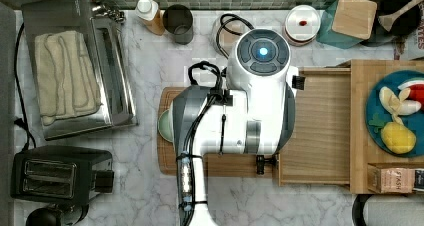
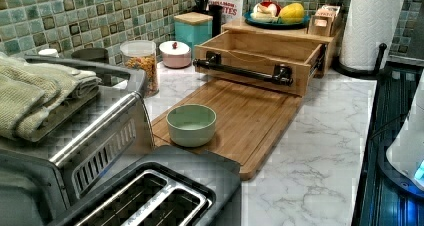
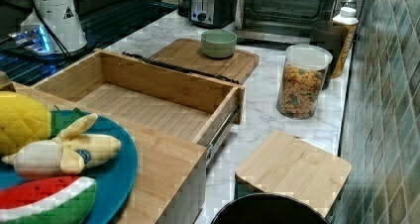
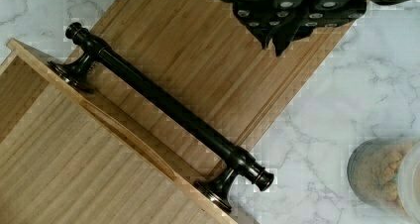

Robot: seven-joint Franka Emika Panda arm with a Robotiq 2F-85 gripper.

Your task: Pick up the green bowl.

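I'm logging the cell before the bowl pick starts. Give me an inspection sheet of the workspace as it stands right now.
Surface: marble counter, with a bamboo cutting board lying on it.
Job's things: green bowl upright near one end of the cutting board, looks empty, nothing touching it.
Clutter: open wooden drawer with a black handle; jar of cereal; toaster; toaster oven with a folded towel on top; blue plate of toy fruit; paper towel roll.
Gripper: dark gripper over the cutting board near the drawer handle; holds nothing.
Cables: black cable along the arm.
Surroundings: green tiled wall.
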